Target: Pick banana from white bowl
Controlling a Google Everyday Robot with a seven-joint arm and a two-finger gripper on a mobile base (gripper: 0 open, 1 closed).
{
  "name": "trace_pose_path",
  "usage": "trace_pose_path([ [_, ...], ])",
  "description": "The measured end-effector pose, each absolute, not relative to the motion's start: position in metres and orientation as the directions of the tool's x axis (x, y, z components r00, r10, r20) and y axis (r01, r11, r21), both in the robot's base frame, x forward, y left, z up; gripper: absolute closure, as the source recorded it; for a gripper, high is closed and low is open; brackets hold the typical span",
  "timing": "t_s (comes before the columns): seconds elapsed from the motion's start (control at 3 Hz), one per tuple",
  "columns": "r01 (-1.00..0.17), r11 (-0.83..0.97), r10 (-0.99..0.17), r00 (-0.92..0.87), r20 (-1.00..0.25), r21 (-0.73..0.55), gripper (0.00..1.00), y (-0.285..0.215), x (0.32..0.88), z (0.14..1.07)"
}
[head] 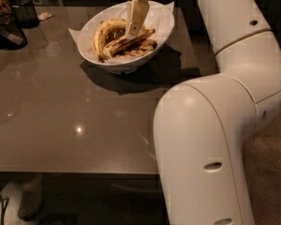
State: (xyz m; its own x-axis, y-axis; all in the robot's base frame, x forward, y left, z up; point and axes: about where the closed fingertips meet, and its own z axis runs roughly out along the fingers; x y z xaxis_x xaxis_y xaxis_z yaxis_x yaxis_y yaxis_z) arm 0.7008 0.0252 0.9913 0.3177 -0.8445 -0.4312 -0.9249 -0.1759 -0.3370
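The white bowl (125, 65), lined with crinkled white paper (166, 12), stands at the far middle of the grey table. In it, the slim brown-streaked banana (126, 42) lies slantwise across the middle. A plumper, cleaner yellow banana (104, 32) curves along the left side, and another dark-streaked one (141, 48) lies at the front right. My gripper (133, 32) reaches down at a slant from above toward the bowl, its tip over the slim banana near its middle. The banana lies in the bowl, not lifted.
My bulky white arm (210, 144) fills the right side and hides the table's right front corner. A black mesh cup (25, 11) and a dark object (7, 35) stand at the far left. A shoe (30, 201) shows below the table's front edge.
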Motion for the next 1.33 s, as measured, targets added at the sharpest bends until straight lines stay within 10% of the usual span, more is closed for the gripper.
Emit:
trace_pose_path([
  [0.67,-0.946,-0.123,-0.832,0.263,-0.488,-0.301,0.43,0.028,0.713,0.980],
  [1.33,-0.961,-0.102,-0.847,0.219,-0.484,-0.256,0.45,0.036,0.723,0.959],
])
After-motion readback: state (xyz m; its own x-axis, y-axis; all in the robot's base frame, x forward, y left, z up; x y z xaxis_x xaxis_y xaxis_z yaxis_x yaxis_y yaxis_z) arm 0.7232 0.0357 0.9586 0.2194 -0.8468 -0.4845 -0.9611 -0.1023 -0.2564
